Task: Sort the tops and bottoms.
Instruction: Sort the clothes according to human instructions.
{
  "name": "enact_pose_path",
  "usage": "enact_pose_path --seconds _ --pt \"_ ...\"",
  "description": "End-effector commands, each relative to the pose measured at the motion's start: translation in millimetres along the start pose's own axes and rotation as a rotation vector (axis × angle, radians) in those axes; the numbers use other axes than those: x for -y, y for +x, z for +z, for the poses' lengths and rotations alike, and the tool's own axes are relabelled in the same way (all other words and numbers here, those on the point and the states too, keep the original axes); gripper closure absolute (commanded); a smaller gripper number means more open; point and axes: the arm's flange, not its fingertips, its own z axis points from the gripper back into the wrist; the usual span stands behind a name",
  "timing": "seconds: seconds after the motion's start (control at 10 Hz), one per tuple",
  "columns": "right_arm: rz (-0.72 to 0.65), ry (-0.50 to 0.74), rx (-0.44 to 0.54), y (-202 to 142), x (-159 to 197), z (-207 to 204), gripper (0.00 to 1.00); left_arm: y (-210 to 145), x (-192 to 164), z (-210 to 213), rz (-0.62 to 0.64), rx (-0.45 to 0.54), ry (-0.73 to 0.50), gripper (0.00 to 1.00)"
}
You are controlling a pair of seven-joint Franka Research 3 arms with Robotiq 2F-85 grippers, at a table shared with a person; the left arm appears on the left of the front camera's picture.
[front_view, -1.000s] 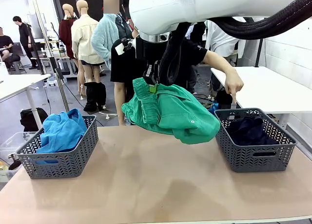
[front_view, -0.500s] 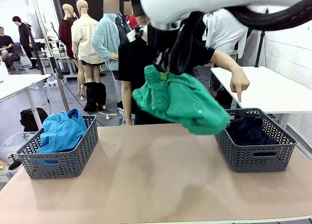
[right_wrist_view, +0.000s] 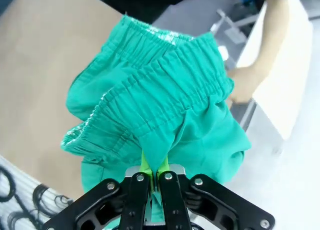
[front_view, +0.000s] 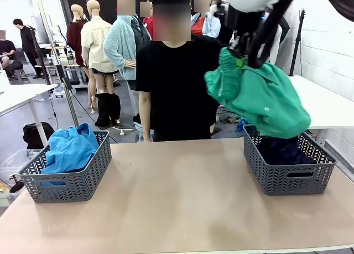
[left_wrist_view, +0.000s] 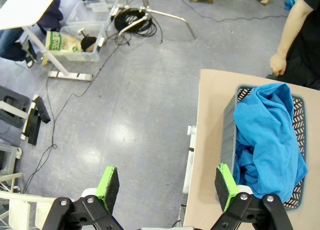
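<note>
Bright green shorts [front_view: 260, 99] with a gathered waistband hang in the air over the right grey basket [front_view: 287, 179], pinched by my right gripper [front_view: 239, 59], which is shut on their waistband [right_wrist_view: 165, 84]. Its black fingers [right_wrist_view: 134, 190] meet on the green cloth. Dark navy trousers [front_view: 279, 150] lie inside that right basket. The blue tops [front_view: 69, 149] are piled in the left grey basket [front_view: 66, 185], seen from above as blue cloth [left_wrist_view: 272, 140]. My left gripper [left_wrist_view: 167, 187] hangs open above the floor beside the table's left end, holding nothing.
A person in a black shirt [front_view: 174, 82] stands at the far side of the table. The tan tabletop [front_view: 177, 198] between the baskets is bare. White side tables [front_view: 326, 104] stand to the right and left. Cables and bins [left_wrist_view: 90, 29] lie on the floor.
My right arm has carried the green shorts up and to the right, from the table's middle to above the right basket. The person's arm is still stretched out towards that basket.
</note>
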Motion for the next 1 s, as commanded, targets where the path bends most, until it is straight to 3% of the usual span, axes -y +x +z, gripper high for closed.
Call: enact_pose_path --seconds 0.0,0.2,0.4,0.6,0.9 --pt "-0.149 0.002 -0.03 -28.2 26.7 -37.6 1.0 -1.3 -0.4 1.6 -0.008 -0.013 0.015 0.0" --pt "-0.19 0.044 -0.084 -55.0 51.4 -74.5 1.0 -1.3 -0.4 1.6 -0.008 -0.013 0.015 0.0" --pt "-0.216 0.048 -0.065 -70.8 69.5 -112.1 1.0 -1.3 -0.4 1.6 -0.008 -0.013 0.015 0.0" --pt "-0.262 0.1 -0.054 -72.5 91.7 -156.4 1.0 -1.3 -0.4 1.6 -0.008 -0.013 0.015 0.0" --pt "-0.29 0.146 -0.147 -73.4 99.8 -207.6 1.0 -1.3 -0.4 1.6 -0.008 -0.013 0.015 0.0"
